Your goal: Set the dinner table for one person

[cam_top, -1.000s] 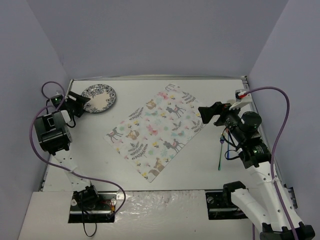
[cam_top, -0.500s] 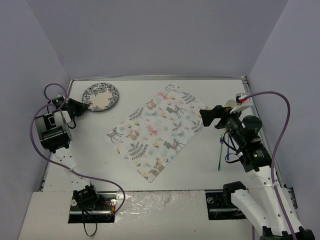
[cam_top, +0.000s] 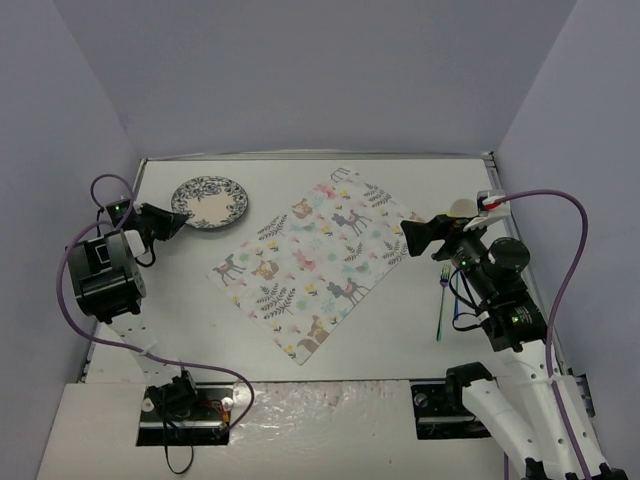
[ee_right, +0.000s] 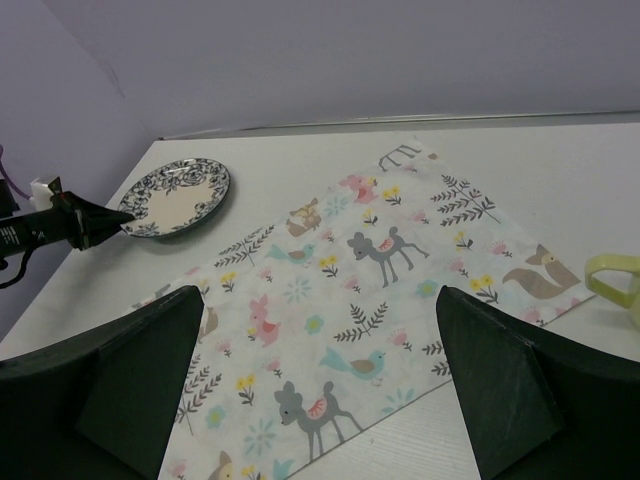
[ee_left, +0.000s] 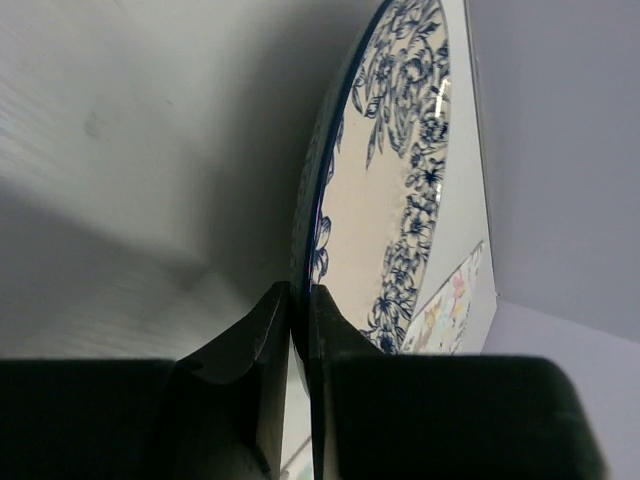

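Your left gripper (cam_top: pixel 168 224) pinches the left rim of the blue flowered plate (cam_top: pixel 210 201), with its fingers (ee_left: pixel 262 330) pressed tight on the edge. The plate is at the far left of the white dinner table (cam_top: pixel 390 330), near the placemat (cam_top: pixel 315 262) but not touching it. The placemat lies slanted in the middle of the table. Your right gripper (cam_top: pixel 413 233) hangs by the placemat's right corner, fingers spread wide, holding nothing. A fork (cam_top: pixel 441 305) lies on the table to the right of the placemat
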### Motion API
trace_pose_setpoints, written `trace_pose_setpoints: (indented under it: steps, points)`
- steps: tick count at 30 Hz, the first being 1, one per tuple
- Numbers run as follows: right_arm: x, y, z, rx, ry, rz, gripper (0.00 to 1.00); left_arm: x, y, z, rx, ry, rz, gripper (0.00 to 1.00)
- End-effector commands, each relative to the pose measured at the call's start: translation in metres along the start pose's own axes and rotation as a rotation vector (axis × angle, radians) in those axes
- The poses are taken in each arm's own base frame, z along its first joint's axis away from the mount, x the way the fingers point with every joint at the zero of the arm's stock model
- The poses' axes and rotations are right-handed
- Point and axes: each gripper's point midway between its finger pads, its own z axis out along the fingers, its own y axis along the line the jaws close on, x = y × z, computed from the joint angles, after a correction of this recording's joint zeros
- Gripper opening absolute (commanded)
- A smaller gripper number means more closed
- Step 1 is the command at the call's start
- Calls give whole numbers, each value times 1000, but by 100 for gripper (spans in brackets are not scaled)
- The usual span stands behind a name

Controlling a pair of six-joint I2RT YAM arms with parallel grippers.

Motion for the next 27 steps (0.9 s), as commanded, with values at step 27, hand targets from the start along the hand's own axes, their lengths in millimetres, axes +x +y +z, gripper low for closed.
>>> trace_pose_setpoints:
  steps: [27]
  points:
    - [-23, 16, -10, -52, -84, -15, 100, 270, -218, -46, 525, 404, 290, 0]
